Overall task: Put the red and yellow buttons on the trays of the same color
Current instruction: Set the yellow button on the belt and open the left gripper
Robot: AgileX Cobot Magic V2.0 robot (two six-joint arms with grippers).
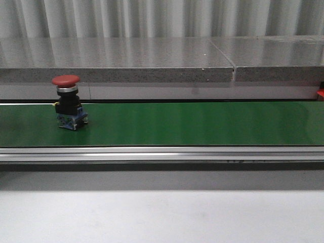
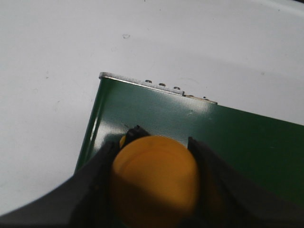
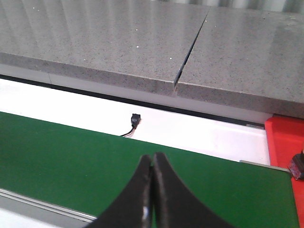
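Yellow button (image 2: 154, 178): it sits between the fingers of the left gripper (image 2: 156, 190), which is closed on its round cap; under the gripper lies the end of the green belt (image 2: 237, 137), and beyond the fingertips there is white table (image 2: 71, 57).
Red button (image 1: 67, 101): it stands upright on the green belt in the front view, at the left part, and no gripper touches it.
Right gripper (image 3: 152, 190): its fingers are pressed together with nothing between them; it hangs over the belt, and the red tray (image 3: 282, 137) is ahead of it, to one side of the fingertips.
Handling: both buttons look like hard plastic switches, probably light and stiff. The domed cap is smooth, so it may slip or turn in the grip. The red one is top-heavy on a small blue base (image 1: 72, 120), so a side push could tip it.
Where to hold: judging from the shape, the black body (image 1: 67, 105) under the red cap gives flatter sides than the cap itself.
Around: a grey stone ledge (image 3: 118, 47) runs behind the belt; a small black plug with a wire (image 3: 135, 118) lies on the white strip ahead of the right gripper.
In the way: nothing stands close to the red button. A dark object (image 3: 298, 165) already sits on the red tray at the picture edge. The yellow tray is not visible in any view.
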